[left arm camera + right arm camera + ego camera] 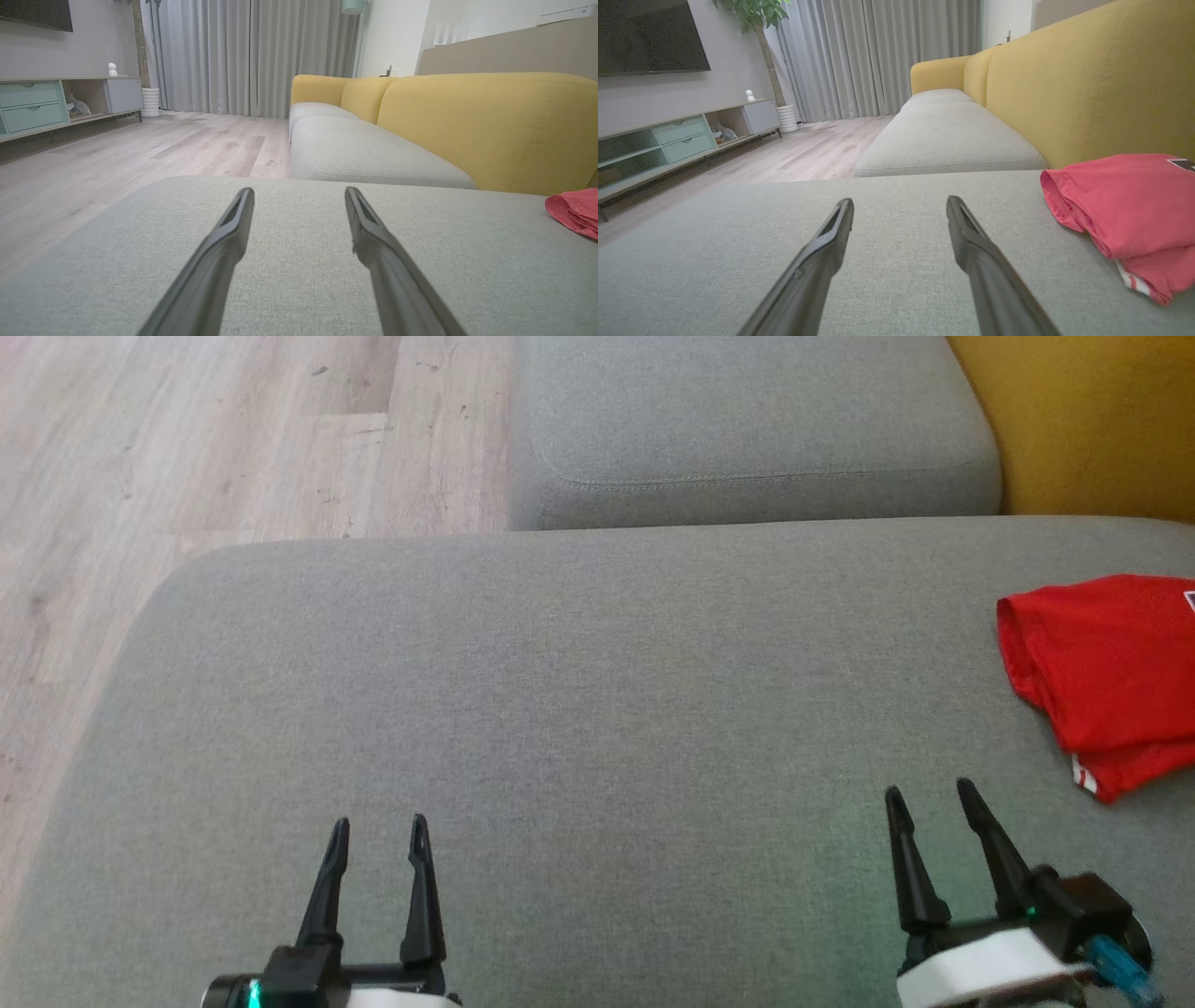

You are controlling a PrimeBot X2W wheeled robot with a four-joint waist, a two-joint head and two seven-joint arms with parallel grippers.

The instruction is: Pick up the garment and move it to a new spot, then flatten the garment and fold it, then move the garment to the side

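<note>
Lying folded: one garment [1111, 663]; left end effector [379, 821], right end effector [929, 788] both spread.

garment [1111, 672]: one, red, at the right edge of the near seat cushion [560, 709].
end effectors: two, the left end effector [379, 821] and the right end effector [929, 787]; each has two dark fingers, four in all.
grey seat cushions in one row: three, counted in the left wrist view.
yellow backrest sections [486, 130]: three.
cabinet [70, 79]: one, with two green drawers [32, 116].
television [649, 37]: one.
white ribbed pot [150, 101]: one.
</note>
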